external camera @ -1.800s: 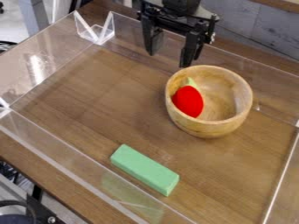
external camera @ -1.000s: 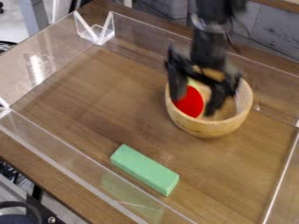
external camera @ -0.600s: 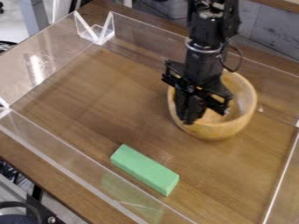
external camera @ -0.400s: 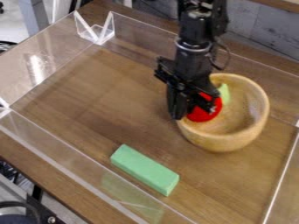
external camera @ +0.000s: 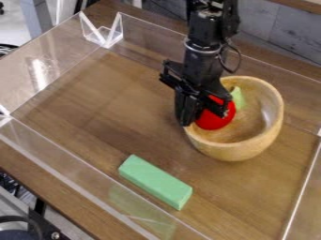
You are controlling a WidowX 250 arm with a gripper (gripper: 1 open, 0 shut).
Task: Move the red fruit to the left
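The red fruit (external camera: 219, 114) is small, matte and bright red. It sits at the left inner edge of the wooden bowl (external camera: 257, 142), level with the rim. My black gripper (external camera: 196, 112) comes down from above and is shut on the red fruit, its fingers covering the fruit's left side. The bowl looks slightly tipped, its left rim pressed by the fingers.
A green rectangular block (external camera: 156, 181) lies near the front of the wooden tabletop (external camera: 100, 103). Clear plastic walls (external camera: 38, 66) fence the table on all sides, with a folded clear piece (external camera: 100, 33) at the back left corner.
The gripper dropped into the bowl, closed on the red fruit and shifted left with it. The bowl was nudged and now sits a little differently.
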